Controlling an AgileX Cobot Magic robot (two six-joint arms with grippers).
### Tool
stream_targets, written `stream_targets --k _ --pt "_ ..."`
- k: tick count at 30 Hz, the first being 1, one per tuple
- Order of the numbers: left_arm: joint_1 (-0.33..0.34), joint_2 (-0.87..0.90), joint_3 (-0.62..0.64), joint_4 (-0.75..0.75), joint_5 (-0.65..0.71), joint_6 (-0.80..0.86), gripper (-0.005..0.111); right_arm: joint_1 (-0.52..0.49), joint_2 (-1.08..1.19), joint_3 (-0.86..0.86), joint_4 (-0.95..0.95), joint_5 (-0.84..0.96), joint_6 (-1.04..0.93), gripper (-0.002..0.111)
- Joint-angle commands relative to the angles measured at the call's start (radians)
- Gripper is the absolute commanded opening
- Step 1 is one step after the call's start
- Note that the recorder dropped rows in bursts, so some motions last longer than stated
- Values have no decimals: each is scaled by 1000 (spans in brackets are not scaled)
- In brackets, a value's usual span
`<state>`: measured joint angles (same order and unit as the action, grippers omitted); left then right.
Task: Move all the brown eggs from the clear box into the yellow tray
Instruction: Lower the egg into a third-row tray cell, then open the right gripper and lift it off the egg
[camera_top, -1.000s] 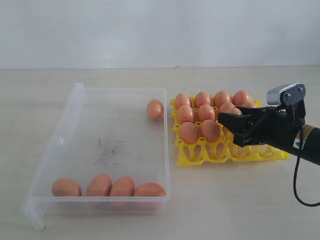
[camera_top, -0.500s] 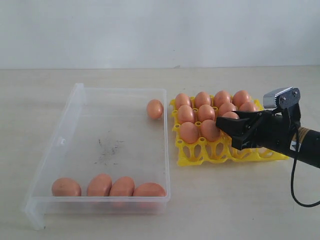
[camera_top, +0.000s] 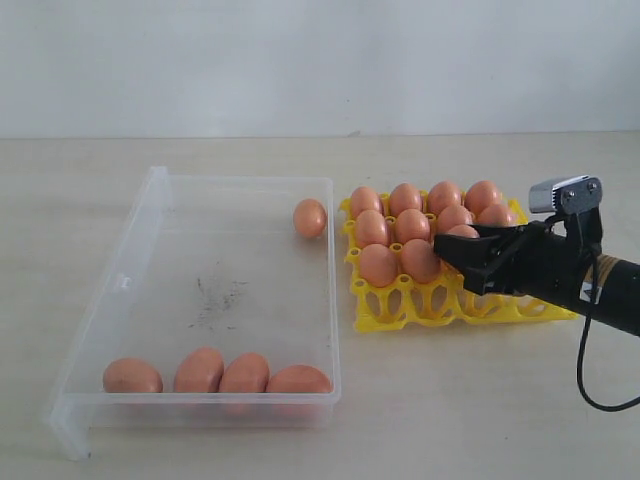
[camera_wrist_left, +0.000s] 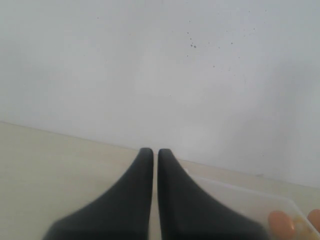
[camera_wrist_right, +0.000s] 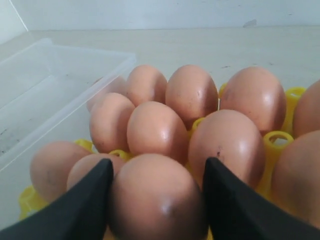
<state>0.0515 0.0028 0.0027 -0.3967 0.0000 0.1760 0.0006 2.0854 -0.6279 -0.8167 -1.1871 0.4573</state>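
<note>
Over the yellow tray (camera_top: 405, 303), right gripper (camera_wrist_right: 158, 161) fingers are flanking a brown egg (camera_wrist_right: 155, 200) sitting among its neighbours, gripping or not I cannot tell; left gripper (camera_wrist_left: 155, 152) fingers are pressing together. Withdrawing while clamped is risking tipping it out.

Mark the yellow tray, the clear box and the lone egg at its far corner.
yellow tray (camera_top: 405, 320), exterior view, front rim.
clear box (camera_top: 118, 290), exterior view, left wall.
lone egg (camera_top: 310, 218), exterior view, middle of shell.

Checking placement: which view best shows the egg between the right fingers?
Right wrist view: the egg fills the foreground between both fingers. Exterior view shows only its top behind the right gripper; left wrist view gives only distant orange blurs.
</note>
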Motion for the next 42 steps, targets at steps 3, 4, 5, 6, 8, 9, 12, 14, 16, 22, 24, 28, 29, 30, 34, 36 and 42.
stream_targets --k 3,4,5,6,8,9,12,14,16,22,24,28,29,30,34,36,42 --pt "-4 -3 -3 -5 0 6 4 -9 -24 -2 19 7 34 52" --pt "-4 -3 -3 -5 0 6 4 -9 -31 -2 19 10 36 52" --pt "-4 -3 -3 -5 0 6 4 -9 -39 -2 21 10 41 52" --pt "-4 -3 -3 -5 0 6 4 -9 -46 -2 21 12 43 52" --pt "-4 -3 -3 -5 0 6 4 -9 -64 -2 21 17 55 52" --pt "-4 -3 -3 -5 0 6 4 -9 -77 -2 21 22 60 52" --pt "-4 -3 -3 -5 0 6 4 -9 -118 -2 17 55 68 52" --pt "-4 -3 -3 -5 0 6 4 -9 -149 0 -1 78 90 52" --pt "-4 -3 -3 -5 0 6 4 -9 -178 0 -34 96 131 52" --pt "-4 -3 -3 -5 0 6 4 -9 -261 0 -150 108 278 52" --pt "-4 -3 -3 -5 0 6 4 -9 -280 0 -191 95 311 52" --pt "-4 -3 -3 -5 0 6 4 -9 -294 0 -244 4 409 52" --pt "-4 -3 -3 -5 0 6 4 -9 -294 0 -256 -34 409 52" --pt "-4 -3 -3 -5 0 6 4 -9 -294 0 -266 -34 415 51" --pt "-4 -3 -3 -5 0 6 4 -1 -308 -2 -285 -34 482 28" --pt "-4 -3 -3 -5 0 6 4 -1 -311 -2 -294 -34 484 11" --pt "-4 -3 -3 -5 0 6 4 -1 -311 -2 -310 -34 486 0"
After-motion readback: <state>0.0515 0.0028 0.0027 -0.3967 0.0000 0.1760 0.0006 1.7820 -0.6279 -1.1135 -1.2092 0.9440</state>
